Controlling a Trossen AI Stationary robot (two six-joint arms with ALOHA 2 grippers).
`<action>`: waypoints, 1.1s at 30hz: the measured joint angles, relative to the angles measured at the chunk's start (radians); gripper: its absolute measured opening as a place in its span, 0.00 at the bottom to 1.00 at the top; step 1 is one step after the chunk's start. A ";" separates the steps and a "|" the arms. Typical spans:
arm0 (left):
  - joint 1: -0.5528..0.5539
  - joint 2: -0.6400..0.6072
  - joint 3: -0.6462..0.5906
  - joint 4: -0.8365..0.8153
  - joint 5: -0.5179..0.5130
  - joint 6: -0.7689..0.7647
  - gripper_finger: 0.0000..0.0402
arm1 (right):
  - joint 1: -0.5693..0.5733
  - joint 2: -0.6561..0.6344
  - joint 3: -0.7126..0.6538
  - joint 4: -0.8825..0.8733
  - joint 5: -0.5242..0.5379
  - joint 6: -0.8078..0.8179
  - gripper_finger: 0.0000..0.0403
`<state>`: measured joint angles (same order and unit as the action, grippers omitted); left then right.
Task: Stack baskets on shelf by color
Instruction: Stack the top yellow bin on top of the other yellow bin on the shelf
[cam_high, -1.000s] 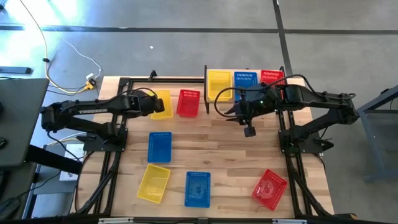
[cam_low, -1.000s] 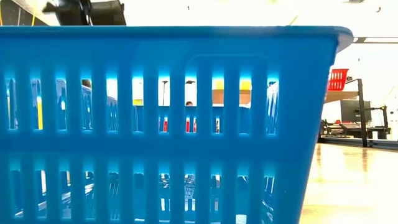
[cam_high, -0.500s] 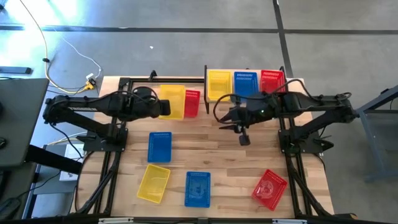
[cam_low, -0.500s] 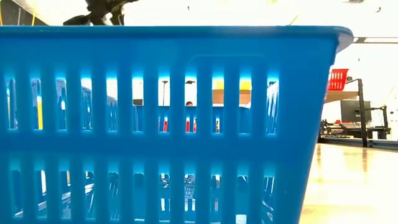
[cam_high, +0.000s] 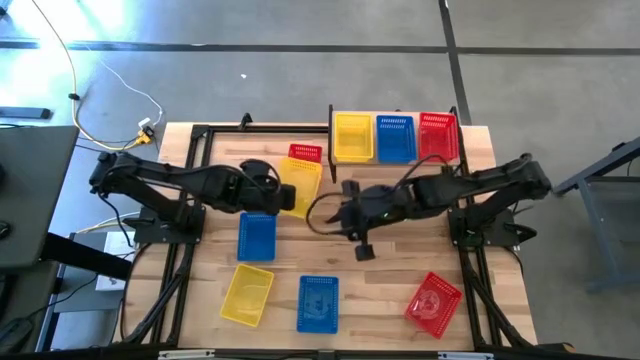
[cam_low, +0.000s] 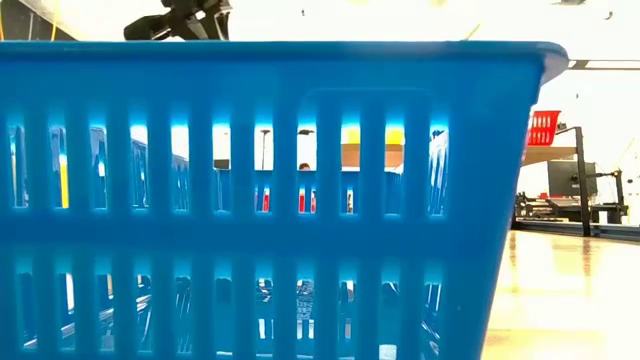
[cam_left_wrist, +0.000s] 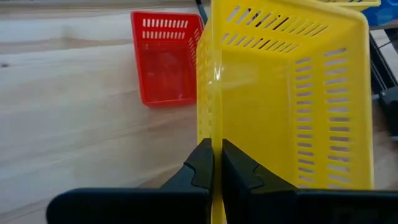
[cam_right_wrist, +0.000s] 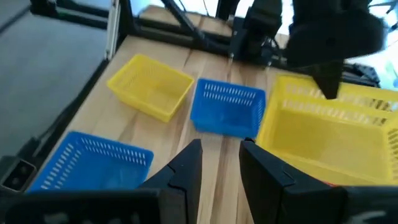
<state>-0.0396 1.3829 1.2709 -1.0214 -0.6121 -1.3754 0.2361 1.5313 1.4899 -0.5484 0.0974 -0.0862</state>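
My left gripper (cam_high: 268, 188) is shut on a yellow basket (cam_high: 298, 183) held over the table's middle, just near of a red basket (cam_high: 305, 152) that rests on its base. My right gripper (cam_high: 338, 212) is open and empty, just right of the held basket and pointing toward it (cam_right_wrist: 336, 134). The shelf (cam_high: 395, 160) at the far right carries one yellow basket (cam_high: 352, 137), one blue basket (cam_high: 395, 138) and one red basket (cam_high: 438, 135) side by side. Loose on the table are a blue basket (cam_high: 256, 238), a yellow basket (cam_high: 247, 295), another blue basket (cam_high: 318, 302) and a red basket (cam_high: 434, 303). My left gripper pinches one side wall of the yellow basket (cam_left_wrist: 213, 134) at its rim, one finger inside the basket (cam_left_wrist: 239, 171) and one outside (cam_left_wrist: 200, 167). The fingers come down at a slant from the table's left. The basket is lifted clear of the table and tilted.
The low view is filled by the wall of a blue basket (cam_low: 300, 200) standing right before the camera. Black frame bars (cam_high: 190, 220) run along both sides of the table. Bare wood lies between the held basket and the shelf.
My left gripper has carried the yellow basket toward the table's right and near edge, so it now overlaps the red basket's near part. My right gripper has swung from in front of the shelf toward the table's left and near edge, ending beside the held basket.
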 joint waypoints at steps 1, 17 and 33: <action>-0.004 0.009 0.000 -0.003 0.002 -0.001 0.00 | 0.009 0.014 0.000 0.000 0.007 -0.002 0.23; -0.037 0.046 -0.001 0.047 -0.003 -0.019 0.00 | 0.046 0.219 0.000 0.143 0.133 -0.051 0.24; -0.051 0.046 -0.001 0.104 -0.007 0.009 0.00 | 0.004 0.225 0.001 0.171 0.206 -0.016 0.23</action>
<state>-0.0908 1.4292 1.2701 -0.9177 -0.6195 -1.3667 0.2404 1.7561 1.4910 -0.3774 0.3034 -0.1025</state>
